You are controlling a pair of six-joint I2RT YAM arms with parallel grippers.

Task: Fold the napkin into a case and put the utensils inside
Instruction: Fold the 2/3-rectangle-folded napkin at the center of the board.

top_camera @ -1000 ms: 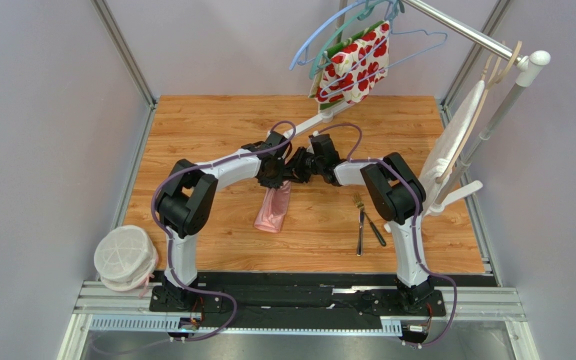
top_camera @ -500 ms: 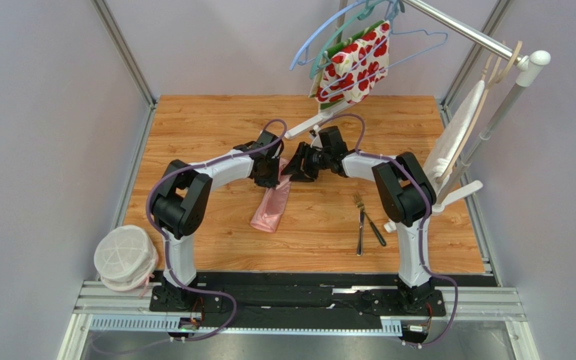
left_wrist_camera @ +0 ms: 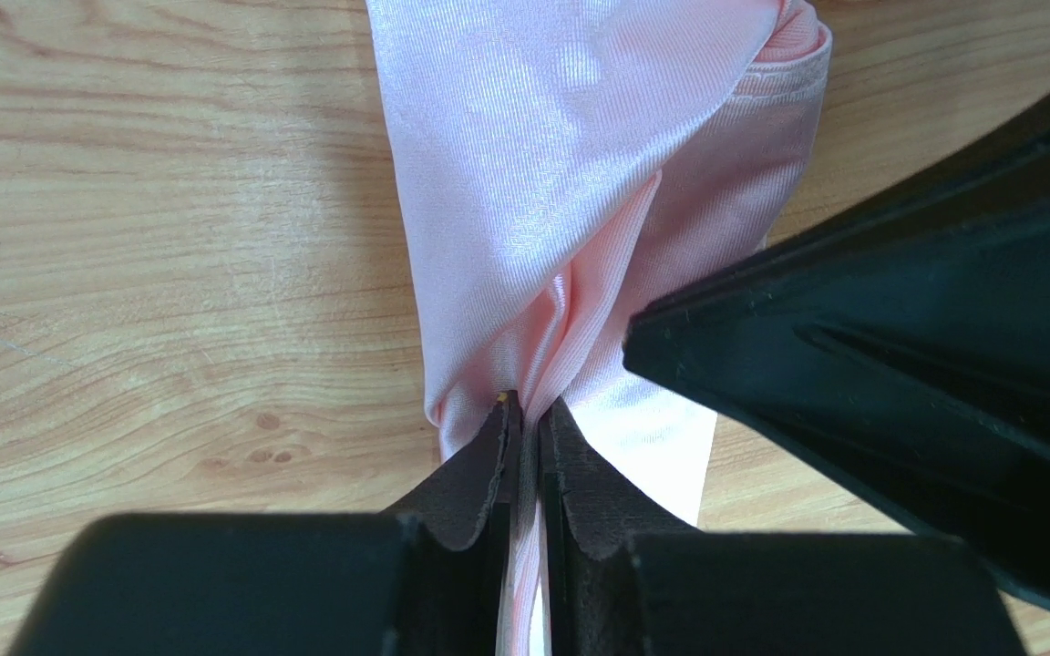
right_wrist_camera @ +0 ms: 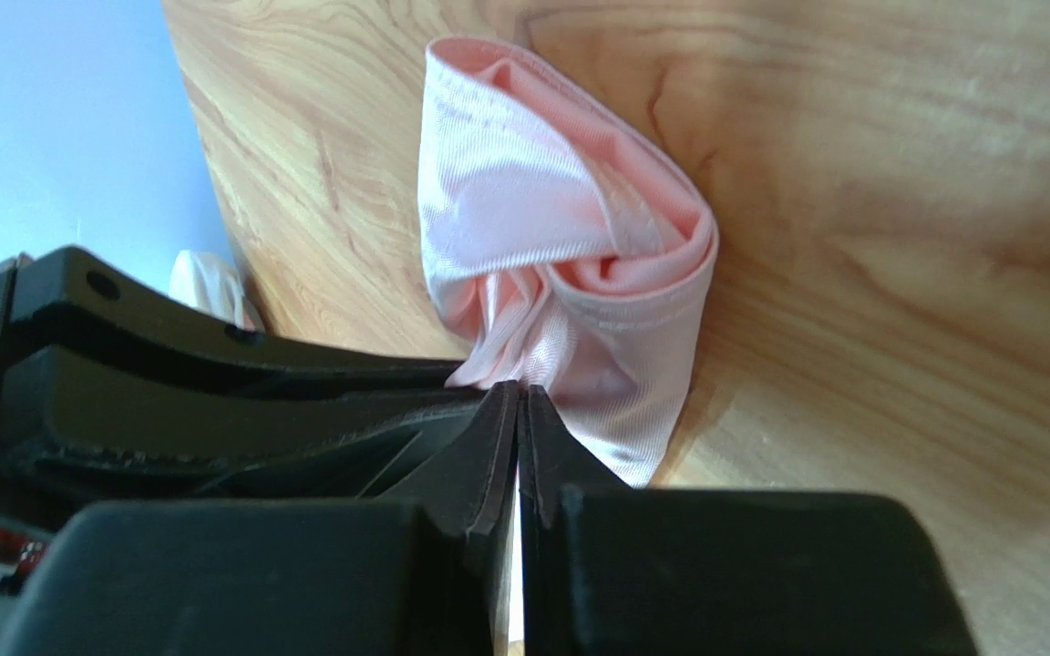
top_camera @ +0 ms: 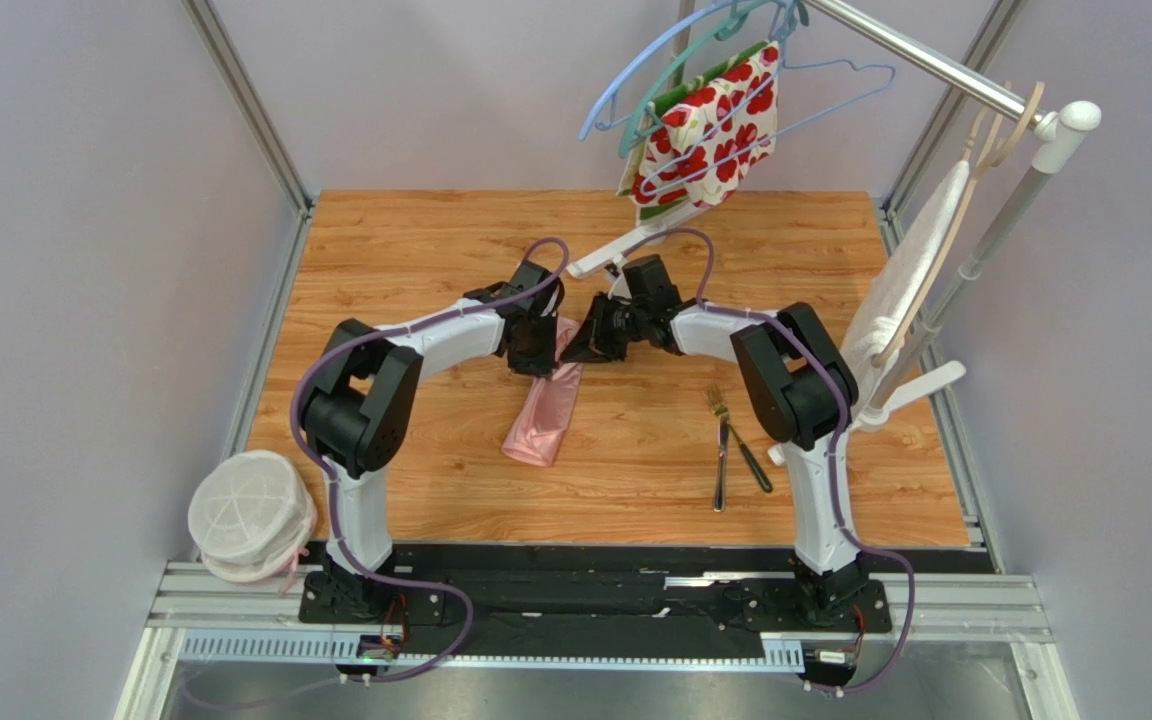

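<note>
The light-pink napkin lies as a long folded strip on the table, its middle pinched between both grippers. My left gripper is shut on the napkin's middle; in the left wrist view the cloth runs between its closed tips. My right gripper is shut on the same part from the right; the right wrist view shows the bunched napkin pinched at its tips. The fork and a darker thin utensil lie side by side to the right.
A red-and-white floral cloth hangs on hangers from a rail at the back. A white cloth hangs on the rack at right. A white mesh bowl-like object sits off the table's left front corner.
Both grippers stayed at the napkin's middle; over the last half second they shifted only slightly.
</note>
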